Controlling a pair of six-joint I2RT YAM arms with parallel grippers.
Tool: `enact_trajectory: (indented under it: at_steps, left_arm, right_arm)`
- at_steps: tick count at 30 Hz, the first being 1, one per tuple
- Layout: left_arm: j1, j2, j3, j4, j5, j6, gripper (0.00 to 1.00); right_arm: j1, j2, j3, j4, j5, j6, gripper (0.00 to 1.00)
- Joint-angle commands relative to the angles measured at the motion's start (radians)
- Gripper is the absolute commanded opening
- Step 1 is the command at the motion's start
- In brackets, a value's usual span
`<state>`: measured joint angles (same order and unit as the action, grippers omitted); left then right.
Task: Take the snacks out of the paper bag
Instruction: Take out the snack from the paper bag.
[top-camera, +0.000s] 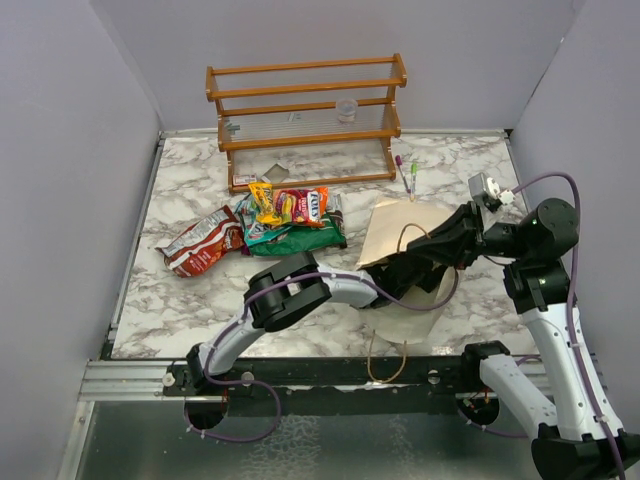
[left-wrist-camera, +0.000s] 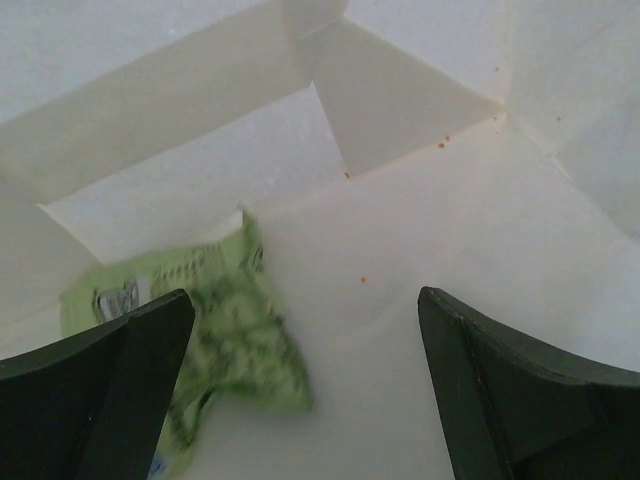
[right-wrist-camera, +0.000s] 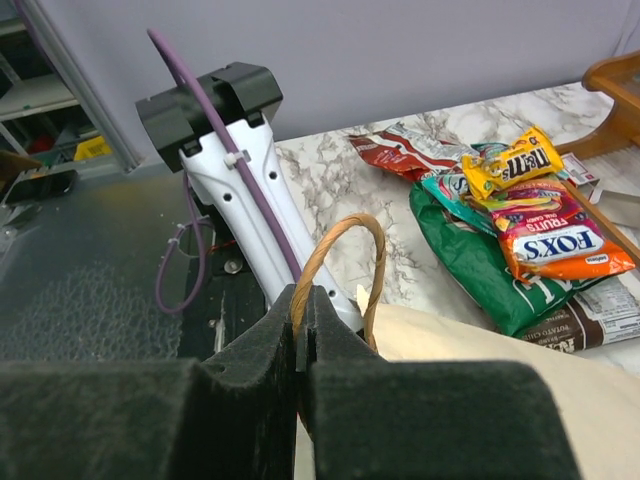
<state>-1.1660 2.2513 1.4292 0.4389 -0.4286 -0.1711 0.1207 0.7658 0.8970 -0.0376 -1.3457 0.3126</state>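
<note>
The cream paper bag (top-camera: 412, 312) lies on the marble table with its mouth toward the left arm. My right gripper (right-wrist-camera: 300, 322) is shut on one tan loop handle (right-wrist-camera: 338, 245) and holds the mouth up; it also shows in the top view (top-camera: 397, 272). My left gripper (left-wrist-camera: 305, 385) is open inside the bag, partly in sight from above. A light green packet (left-wrist-camera: 215, 335) lies on the bag's floor by my left finger (left-wrist-camera: 120, 390), not gripped. Several packets (top-camera: 290, 218) are piled outside on the table, and a red-brown one (top-camera: 200, 243) lies left of them.
A wooden slatted rack (top-camera: 305, 115) stands at the back with a small clear cup (top-camera: 346, 108) on it. Thin pens (top-camera: 408, 172) lie right of the rack. The bag's second handle (top-camera: 385, 365) hangs over the table's near edge. Grey walls close in three sides.
</note>
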Motion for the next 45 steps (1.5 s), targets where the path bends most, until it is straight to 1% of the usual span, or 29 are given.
enact_trajectory:
  at_steps: [1,2,4,10,15,20,26,28,30,34,37,41,45]
  left_arm:
    - [0.029,0.077,0.061,-0.059,-0.043,0.007,0.96]
    - [0.040,0.085,0.068,-0.075,-0.045,0.004,0.93]
    - [0.049,0.086,0.063,-0.083,-0.061,0.005,0.91]
    - [0.032,0.015,0.042,-0.128,-0.095,0.071,0.93]
    - [0.015,-0.068,-0.006,-0.151,-0.182,0.100,0.93]
    - [-0.003,-0.072,0.004,-0.203,-0.302,0.151,0.90]
    - [-0.027,-0.093,-0.015,-0.208,-0.362,0.210,0.90]
    - [-0.032,-0.107,-0.042,-0.175,-0.361,0.226,0.93]
    - [-0.017,-0.109,-0.059,-0.165,-0.327,0.206,0.94]
    - [0.018,-0.082,-0.040,-0.214,-0.240,0.123,0.94]
    - [0.023,-0.068,-0.039,-0.194,-0.197,0.114,0.92]
    - [0.031,-0.032,-0.011,-0.220,-0.170,0.097,0.87]
    - [0.051,-0.021,-0.007,-0.250,-0.146,0.057,0.72]
  right_arm:
    - [0.016,-0.011,0.055,-0.007,-0.022,0.009,0.02]
    - [0.017,-0.012,0.061,-0.012,-0.021,0.006,0.02]
    - [0.019,-0.012,0.069,-0.023,-0.020,0.002,0.02]
    - [0.020,-0.016,0.058,-0.026,-0.004,-0.007,0.02]
    - [0.022,-0.012,0.052,-0.030,0.009,-0.011,0.02]
    - [0.022,-0.009,0.049,-0.030,0.031,-0.012,0.02]
    - [0.022,-0.002,0.049,-0.035,0.052,-0.015,0.02]
    - [0.021,-0.001,0.046,-0.033,0.052,-0.014,0.02]
    - [0.022,0.001,0.053,-0.033,0.050,-0.012,0.02]
    - [0.022,0.002,0.068,-0.041,0.044,-0.015,0.02]
    - [0.022,0.004,0.072,-0.044,0.043,-0.017,0.02]
    - [0.022,0.008,0.082,-0.044,0.041,-0.017,0.02]
    - [0.022,0.010,0.091,-0.052,0.038,-0.024,0.02]
